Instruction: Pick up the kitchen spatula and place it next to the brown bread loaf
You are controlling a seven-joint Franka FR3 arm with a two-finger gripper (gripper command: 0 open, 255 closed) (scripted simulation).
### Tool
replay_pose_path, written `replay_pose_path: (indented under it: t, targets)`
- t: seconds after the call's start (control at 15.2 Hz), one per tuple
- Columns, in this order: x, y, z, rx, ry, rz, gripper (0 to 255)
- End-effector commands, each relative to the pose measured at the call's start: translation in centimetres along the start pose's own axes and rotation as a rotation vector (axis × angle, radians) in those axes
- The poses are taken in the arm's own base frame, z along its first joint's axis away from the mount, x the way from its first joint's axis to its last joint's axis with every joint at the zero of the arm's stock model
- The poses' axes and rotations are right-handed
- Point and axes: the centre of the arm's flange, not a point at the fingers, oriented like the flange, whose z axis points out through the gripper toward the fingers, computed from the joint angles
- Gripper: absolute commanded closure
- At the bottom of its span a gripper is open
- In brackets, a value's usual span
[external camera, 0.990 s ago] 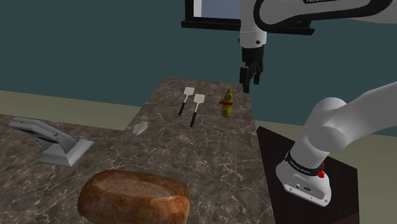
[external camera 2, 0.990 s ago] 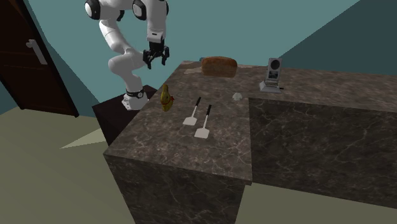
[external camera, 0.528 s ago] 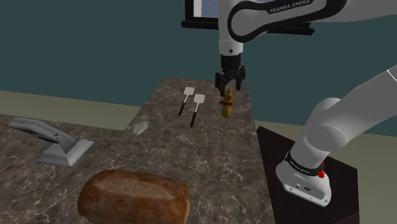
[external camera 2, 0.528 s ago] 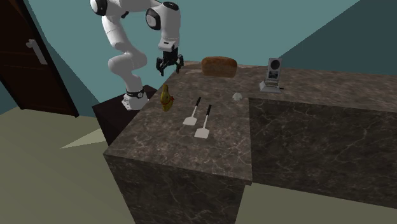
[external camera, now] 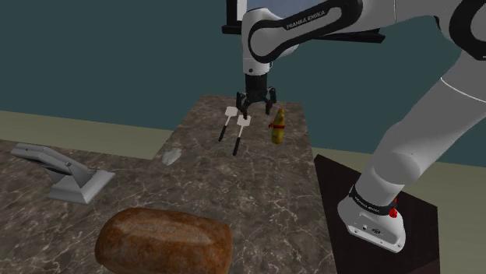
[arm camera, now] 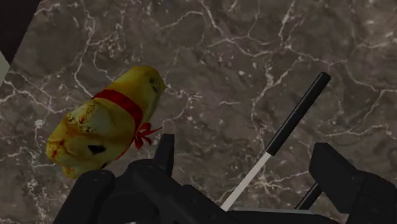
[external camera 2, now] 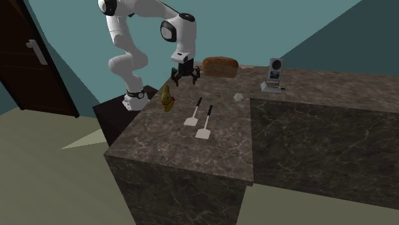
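Looking down along the gripper (arm camera: 245,145) first: holding its fingers (arm camera: 334,168) apart, clasping nothing, hovering above the counter (arm camera: 254,51) with the spatula (arm camera: 289,124) running up between them and touching neither. Reading this as the approach step, not yet gripping. Calling next for a straight drop, squaring the fingers across the handle, closing on the black grip rather than the thin pale shaft, and steering clear of the second spatula (external camera: 227,124) lying just beside and nearly parallel. Taking in the look of the thing: slim black handle, narrow light shaft, flat pale square blade, lying flat on the dark marbled top with the blade pointing away from the loaf (external camera: 163,240). Spotting a yellow figure (arm camera: 105,121) with a red ribbon close on the other side, standing upright in the shoulder view, so minding that during the descent. Moving farther out along the counter: passing a small grey lump (external camera: 171,156), then a grey device (external camera: 66,175) near the shoulder view's left edge. Finishing at the loaf, brown and crusty, sitting well apart from both spatulas at the counter's near end in the shoulder view, so expecting a long carry before setting down beside it.
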Motion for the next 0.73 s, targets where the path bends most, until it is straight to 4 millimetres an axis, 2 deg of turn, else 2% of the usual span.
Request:
replay_pose_path:
  t: [0.0, 0.33, 0.66]
  targets:
    - [2.1, -1.4, 1.0, 0.012, 0.008, 0.069, 0]
    - [7.6, -3.7, 2.5, 0.039, 0.026, 0.233, 0]
    - [13.5, -5.2, 3.8, 0.065, 0.044, 0.398, 0]
